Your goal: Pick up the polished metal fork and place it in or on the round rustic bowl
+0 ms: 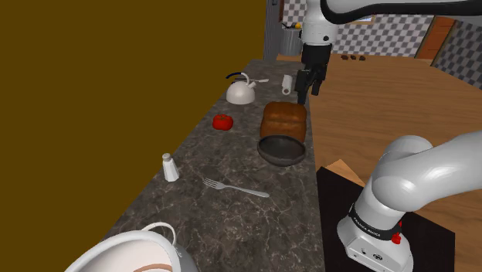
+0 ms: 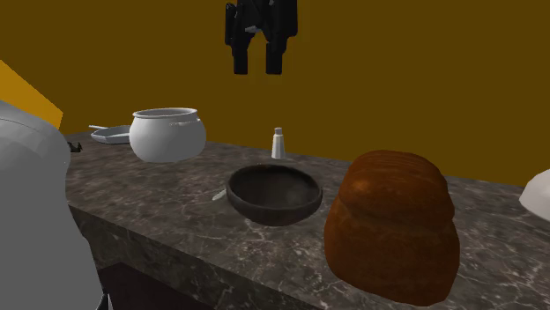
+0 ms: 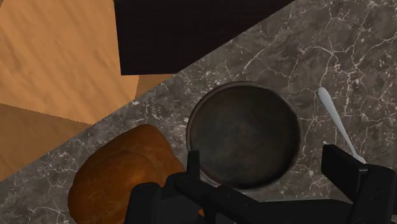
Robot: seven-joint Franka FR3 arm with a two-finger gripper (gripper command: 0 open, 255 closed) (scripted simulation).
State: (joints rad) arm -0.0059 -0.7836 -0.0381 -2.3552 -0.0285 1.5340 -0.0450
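Note:
The metal fork point(image 1: 235, 187) lies flat on the dark marble counter point(image 1: 208, 154), between the bowl and a white pot; its handle point(image 3: 337, 121) shows beside the bowl in the wrist view. The round dark bowl point(image 1: 282, 149) point(image 2: 274, 194) point(image 3: 245, 133) sits near the counter's edge, with nothing in it. My gripper point(image 1: 307, 86) point(image 2: 258, 57) point(image 3: 267, 172) hangs high in the air above the bowl and the loaf, open, with nothing between its fingers. The fork lies well beyond the bowl from it.
A brown bread loaf point(image 1: 284, 118) point(image 2: 392, 225) stands right against the bowl. A red tomato point(image 1: 223, 121), white kettle point(image 1: 241, 90), salt shaker point(image 1: 170, 167) point(image 2: 278, 143) and large white pot point(image 1: 139, 251) point(image 2: 167, 134) share the counter. The black stand point(image 3: 184, 32) borders the counter.

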